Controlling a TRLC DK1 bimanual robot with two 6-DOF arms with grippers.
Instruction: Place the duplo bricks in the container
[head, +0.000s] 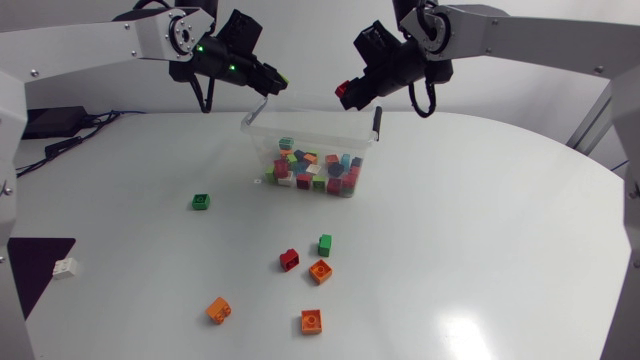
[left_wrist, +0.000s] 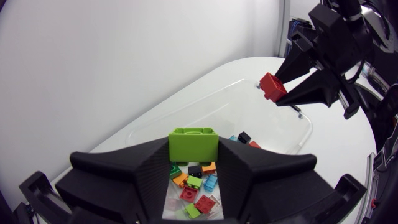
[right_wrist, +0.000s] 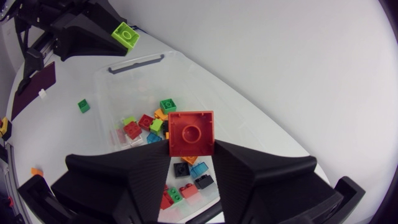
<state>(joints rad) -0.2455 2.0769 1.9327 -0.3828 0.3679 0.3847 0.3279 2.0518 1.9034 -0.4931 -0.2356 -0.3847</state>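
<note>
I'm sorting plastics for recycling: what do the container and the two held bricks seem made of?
The container: clear, glossy plastic, probably; bricks inside show through its walls. The red brick and green brick: opaque, smooth plastic by their look, even colour, moulded studs.

Container (head: 310, 137): upper middle of the frame, on the table (head: 480, 220), with a heap of bricks (head: 315, 172) inside.
Left gripper (head: 273, 87): above the container's left end, the held brick (left_wrist: 193, 144) between its fingers.
Right gripper (head: 344, 96): above the container's right end, the second held brick (right_wrist: 191, 132) between its fingers.
Lone brick (head: 201, 202): lower left of the container, well apart.
Cluster of three (head: 320, 271): lower middle, in front of the container.
Front pair: lowest in the frame, the left front brick (head: 218, 310) apart from the right front brick (head: 311, 322).
</note>
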